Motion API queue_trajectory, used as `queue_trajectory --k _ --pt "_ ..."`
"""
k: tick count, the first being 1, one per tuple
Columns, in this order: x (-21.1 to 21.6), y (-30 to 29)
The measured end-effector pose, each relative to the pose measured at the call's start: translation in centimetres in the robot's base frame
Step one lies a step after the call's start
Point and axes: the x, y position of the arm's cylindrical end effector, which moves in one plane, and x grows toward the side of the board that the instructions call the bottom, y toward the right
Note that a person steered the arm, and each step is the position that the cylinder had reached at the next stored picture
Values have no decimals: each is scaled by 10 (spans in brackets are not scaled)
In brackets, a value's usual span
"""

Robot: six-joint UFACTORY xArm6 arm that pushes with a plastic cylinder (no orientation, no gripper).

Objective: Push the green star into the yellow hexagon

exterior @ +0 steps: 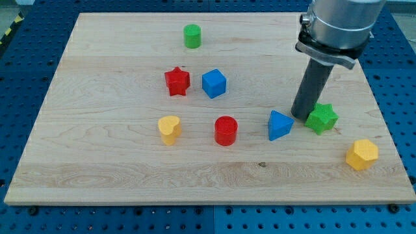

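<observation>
The green star [323, 118] lies on the wooden board at the view's right. The yellow hexagon [362, 155] lies below and to the right of it, near the board's lower right corner, apart from the star. My tip [301, 114] is down on the board at the star's left edge, touching or almost touching it. The blue triangle [279, 125] lies just left of and below my tip.
A red cylinder [226, 130] and a yellow heart [169, 129] lie to the left in the same row. A red star [177, 82] and a blue cube [214, 83] sit above them. A green cylinder [192, 36] is near the top. The board's right edge [383, 110] is close to the star.
</observation>
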Motion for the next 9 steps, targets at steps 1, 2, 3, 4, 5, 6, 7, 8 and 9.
queue_trajectory --k 1,2,3,4,5,6,7,8,9 --pt "16 13" --pt "19 25" --pt "9 20" --pt "-13 20" --pt "-13 37" --pt "-12 59" --pt "-5 70" --pt "1 70" --pt "8 70"
